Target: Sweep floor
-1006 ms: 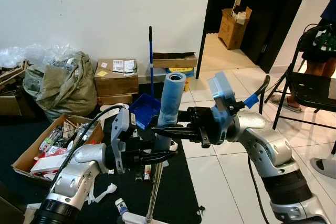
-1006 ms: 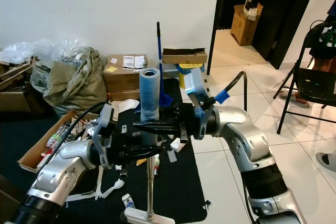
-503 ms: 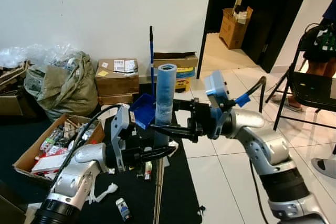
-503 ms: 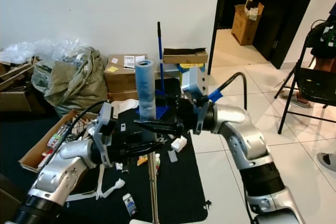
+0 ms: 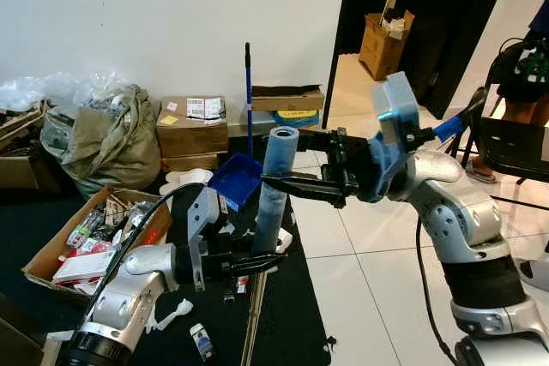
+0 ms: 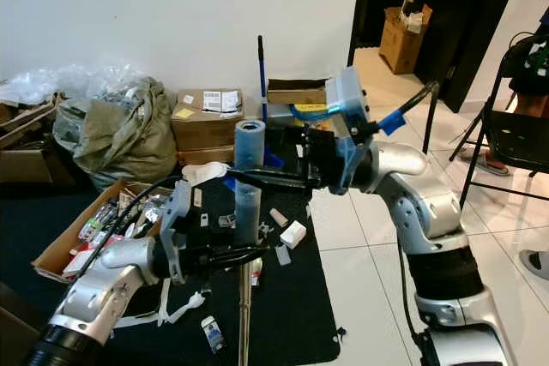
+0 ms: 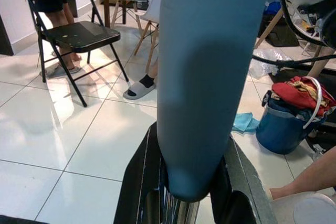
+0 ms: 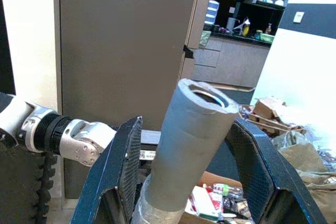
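Note:
The broom's handle, a metal shaft (image 5: 251, 323) capped by a long blue foam grip (image 5: 274, 190), stands tilted over the black mat (image 5: 283, 315). My left gripper (image 5: 260, 261) is shut on the handle at the lower end of the foam (image 7: 205, 77). Near the top of the grip, my right gripper (image 5: 281, 160) is open, its fingers (image 8: 123, 171) standing either side of the handle (image 8: 184, 150) with a gap. A blue dustpan (image 5: 236, 179) with an upright blue stick sits behind. Small bottles and white scraps (image 5: 199, 340) lie on the mat.
An open cardboard box of rubbish (image 5: 81, 242) and a stuffed sack (image 5: 99, 135) stand on the left, cartons (image 5: 190, 126) by the wall. A black folding chair (image 5: 506, 139) and a person (image 5: 527, 66) are on the right. White tiles (image 5: 369, 297) run toward a doorway.
My right gripper slid up the foam grip and rose to the right, opening. The handle's top leaned rightward. My left gripper stayed shut low on the handle.

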`<state>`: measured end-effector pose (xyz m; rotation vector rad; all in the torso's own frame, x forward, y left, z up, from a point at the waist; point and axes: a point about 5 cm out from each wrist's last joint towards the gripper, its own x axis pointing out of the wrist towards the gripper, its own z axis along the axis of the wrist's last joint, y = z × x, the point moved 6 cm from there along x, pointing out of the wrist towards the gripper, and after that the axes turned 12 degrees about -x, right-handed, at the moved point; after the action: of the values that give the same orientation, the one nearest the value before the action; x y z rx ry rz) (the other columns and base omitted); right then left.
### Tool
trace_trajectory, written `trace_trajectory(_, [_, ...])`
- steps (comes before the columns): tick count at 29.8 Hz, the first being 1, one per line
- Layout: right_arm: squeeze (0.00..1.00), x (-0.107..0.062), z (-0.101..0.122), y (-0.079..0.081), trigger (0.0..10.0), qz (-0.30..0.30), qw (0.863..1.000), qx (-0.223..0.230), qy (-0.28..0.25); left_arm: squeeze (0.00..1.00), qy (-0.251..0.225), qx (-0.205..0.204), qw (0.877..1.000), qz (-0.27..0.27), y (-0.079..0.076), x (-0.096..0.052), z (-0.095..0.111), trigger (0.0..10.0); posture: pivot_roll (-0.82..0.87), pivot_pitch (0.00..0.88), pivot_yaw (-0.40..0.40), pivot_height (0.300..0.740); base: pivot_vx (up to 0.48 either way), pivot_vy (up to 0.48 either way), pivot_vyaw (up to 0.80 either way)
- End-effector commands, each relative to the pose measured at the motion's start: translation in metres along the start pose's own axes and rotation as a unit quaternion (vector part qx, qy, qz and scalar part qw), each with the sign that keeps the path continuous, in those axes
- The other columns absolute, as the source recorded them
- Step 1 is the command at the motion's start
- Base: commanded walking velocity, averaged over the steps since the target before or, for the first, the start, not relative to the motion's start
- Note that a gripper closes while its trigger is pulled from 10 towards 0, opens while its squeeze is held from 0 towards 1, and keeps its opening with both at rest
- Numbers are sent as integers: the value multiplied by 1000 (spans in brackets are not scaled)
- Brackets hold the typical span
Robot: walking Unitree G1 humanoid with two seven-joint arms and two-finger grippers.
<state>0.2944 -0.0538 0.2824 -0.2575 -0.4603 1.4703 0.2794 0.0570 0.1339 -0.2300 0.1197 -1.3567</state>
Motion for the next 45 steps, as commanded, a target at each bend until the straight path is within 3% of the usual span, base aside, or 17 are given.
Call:
trace_trajectory(1, [0, 3, -2, 3, 10000, 14, 1000, -5, 19, 0, 9, 7, 1000, -4, -1, -1, -3, 0, -96, 0, 23, 740, 0, 0, 0])
trace_trajectory(10, [0, 5, -11, 11, 10000, 36, 998, 13, 45, 0, 34, 11, 999, -13, -5, 3, -14, 0, -96, 0, 23, 740, 0, 0, 0])
trace_trajectory(11, [0, 5, -11, 11, 4745, 36, 998, 13, 45, 0, 35, 11, 999, -13, -5, 3, -14, 0, -96, 0, 23, 740, 0, 0, 0])
trace_trajectory(13, [0, 6, -10, 10, 4745, 36, 998, 16, 43, 0, 36, 11, 999, -14, -5, 3, -15, 0, -98, 0, 26, 740, 0, 0, 0])
trace_trajectory(14, [0, 6, -8, 9, 0, 37, 998, 21, 40, 0, 37, 11, 999, -16, -5, 3, -15, 0, -99, 0, 27, 740, 0, 0, 0])
trace_trajectory(33, [0, 0, -18, 19, 0, 68, 994, 39, 80, 0, 61, 15, 998, -7, -2, 0, -26, 0, -103, 0, 27, 740, 0, 0, 0])
trace_trajectory(37, [0, -9, -32, 24, 0, 78, 988, 36, 128, 0, 76, 18, 997, 14, 7, -8, -31, 0, -102, 0, 31, 740, 0, 0, 0])
trace_trajectory(39, [0, -26, -53, 26, 0, 78, 978, 31, 193, 0, 86, 22, 996, 24, 12, -13, -33, 0, -101, 0, 33, 740, 0, 0, 0])
trace_trajectory(45, [0, -42, -67, 24, 0, 72, 966, 32, 245, 0, 94, 24, 995, 24, 13, -13, -36, 0, -101, 0, 34, 740, 0, 0, 0])
